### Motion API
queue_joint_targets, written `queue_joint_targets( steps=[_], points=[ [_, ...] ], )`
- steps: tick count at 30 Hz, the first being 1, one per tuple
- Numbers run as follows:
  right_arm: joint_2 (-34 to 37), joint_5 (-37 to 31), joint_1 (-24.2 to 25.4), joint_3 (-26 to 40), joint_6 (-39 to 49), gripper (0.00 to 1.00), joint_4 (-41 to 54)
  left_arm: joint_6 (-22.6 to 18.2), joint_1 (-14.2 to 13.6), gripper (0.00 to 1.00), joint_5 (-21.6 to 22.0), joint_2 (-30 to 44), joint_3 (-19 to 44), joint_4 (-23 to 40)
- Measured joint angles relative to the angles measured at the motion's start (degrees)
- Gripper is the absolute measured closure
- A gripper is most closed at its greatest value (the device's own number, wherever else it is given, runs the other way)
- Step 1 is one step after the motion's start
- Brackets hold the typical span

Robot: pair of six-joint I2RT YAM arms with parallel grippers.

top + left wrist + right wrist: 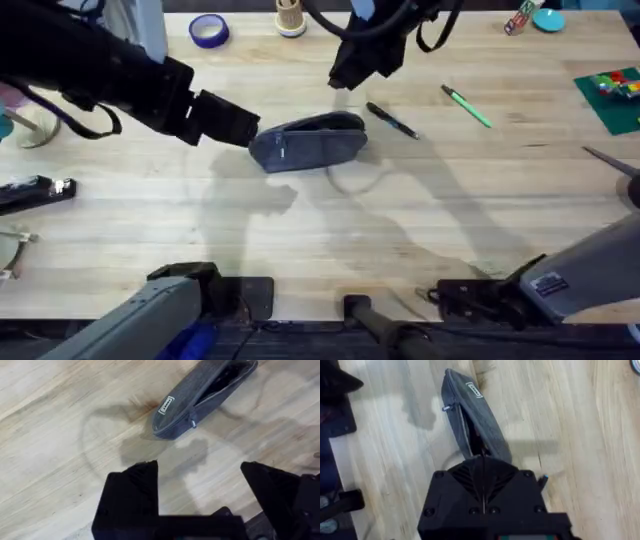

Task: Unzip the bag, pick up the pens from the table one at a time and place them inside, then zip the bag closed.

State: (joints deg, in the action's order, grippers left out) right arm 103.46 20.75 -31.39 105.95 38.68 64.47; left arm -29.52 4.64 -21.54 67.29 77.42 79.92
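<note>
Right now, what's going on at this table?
Two robot arms work on a grey-blue bag whose zipper looks open. The left gripper hovers open just short of one end. The right gripper, fingers together, sits over the other end. The dark pen and green pen lie on the table.

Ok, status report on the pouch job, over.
Left gripper open, short of bag. Right gripper shut over unzipped bag. Both pens on table.

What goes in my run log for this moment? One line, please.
bag: unzipped, on table | dark pen, green pen: on table | left gripper: open, beside bag | right gripper: shut, over bag
</note>
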Motion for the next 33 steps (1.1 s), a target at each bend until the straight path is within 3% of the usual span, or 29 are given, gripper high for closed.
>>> queue_joint_targets(
  steps=[14,25,33],
  points=[
    [0.40,1.30,-0.12,0.06,-0.48,0.969,0.80,0.00,0.00,0.005,0.00,0.00,0.01,0.00],
    [5.87,3.06,-0.23,-0.04,-0.94,0.969,2.32,0.00,0.00,0.006,0.02,0.00,0.01,0.00],
    [5.90,3.28,-0.23,-5.05,-0.94,0.970,-0.72,0.00,0.00,0.005,0.02,0.00,0.01,0.00]
  ],
)
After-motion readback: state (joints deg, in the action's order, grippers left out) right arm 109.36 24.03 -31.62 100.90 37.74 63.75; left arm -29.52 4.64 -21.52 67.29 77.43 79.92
